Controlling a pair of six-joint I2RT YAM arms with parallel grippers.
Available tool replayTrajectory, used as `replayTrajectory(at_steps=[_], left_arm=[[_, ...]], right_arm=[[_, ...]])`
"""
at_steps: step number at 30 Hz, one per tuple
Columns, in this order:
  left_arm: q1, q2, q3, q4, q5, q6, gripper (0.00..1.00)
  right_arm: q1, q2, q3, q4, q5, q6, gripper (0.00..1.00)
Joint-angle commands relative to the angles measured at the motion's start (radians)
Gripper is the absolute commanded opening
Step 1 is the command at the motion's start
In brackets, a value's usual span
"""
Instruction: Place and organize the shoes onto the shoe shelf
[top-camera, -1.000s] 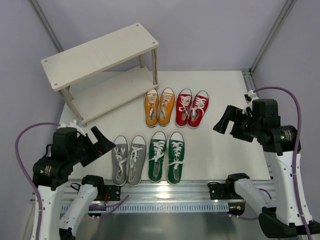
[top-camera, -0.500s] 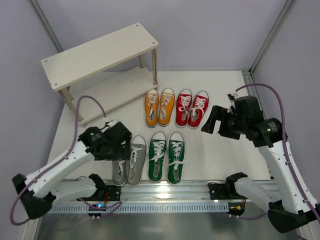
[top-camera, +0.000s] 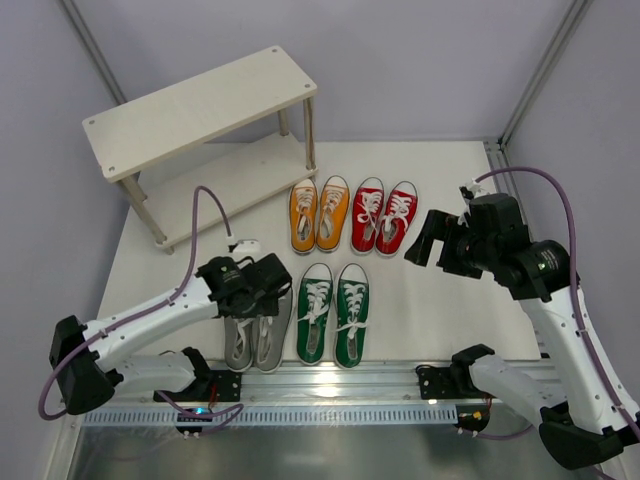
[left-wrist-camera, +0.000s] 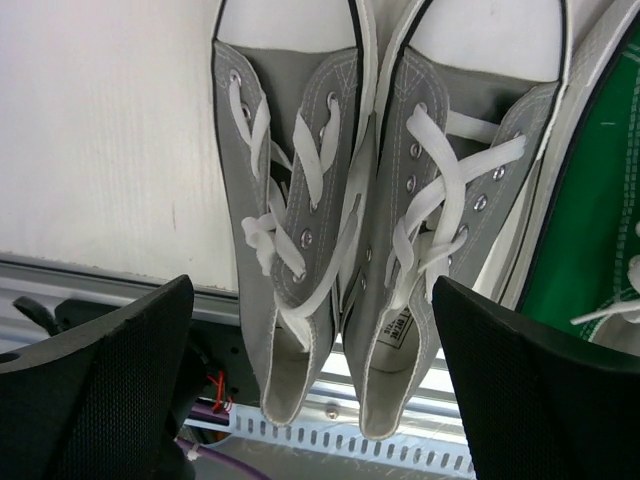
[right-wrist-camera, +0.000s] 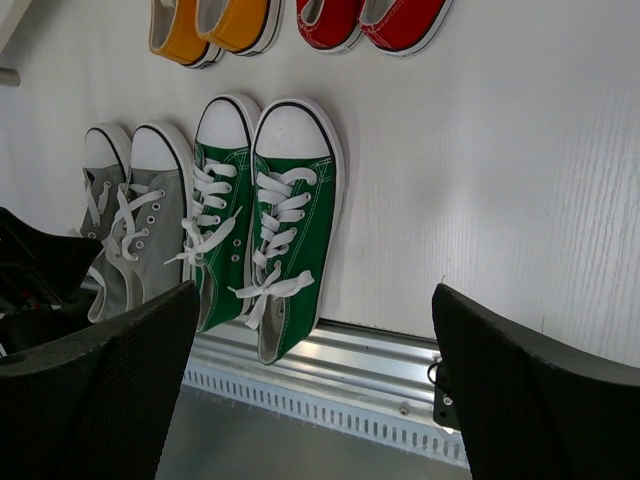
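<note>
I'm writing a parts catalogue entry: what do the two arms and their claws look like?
The left arm and right arm both have white links, black joint housings and a looping purple cable. The claw fingers are broad and black, with a fine mesh texture.

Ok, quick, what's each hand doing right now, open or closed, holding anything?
Left hand: open, holding nothing, over the grey shoes.
Right hand: open, holding nothing.
</note>
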Motion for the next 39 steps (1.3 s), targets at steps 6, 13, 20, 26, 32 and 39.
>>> replayTrajectory(at_steps=[6, 13, 20, 26, 32, 39], left_arm=[[-0.003, 0.021, -0.17, 0.232, 0.079, -0.031, 0.99], [-0.005, 0.07, -0.249, 0.383, 0.172, 0.025, 0.58], [-0.006, 0.132, -0.319, 0.427, 0.156, 0.027, 0.06], [-0.028, 0.051, -0.279, 0.326, 0.069, -0.024, 0.0], [-0.037, -0.1, -0.054, 0.122, -0.175, -0.08, 0.0], [0.021, -0.111, 0.097, 0.147, -0.374, 0.063, 0.0]], right_arm=[[0.005, -0.003, -0.01, 0.027, 0.009, 0.001, 0.98], [0.005, -0.003, -0.025, 0.037, -0.001, -0.001, 0.98], [0.004, -0.014, -0.018, 0.021, 0.003, -0.013, 0.98], [0.005, -0.032, -0.019, 0.003, 0.012, -0.025, 0.98], [0.005, -0.043, -0.019, -0.002, 0.015, -0.035, 0.98], [0.005, -0.046, -0.021, 0.001, 0.012, -0.038, 0.98]])
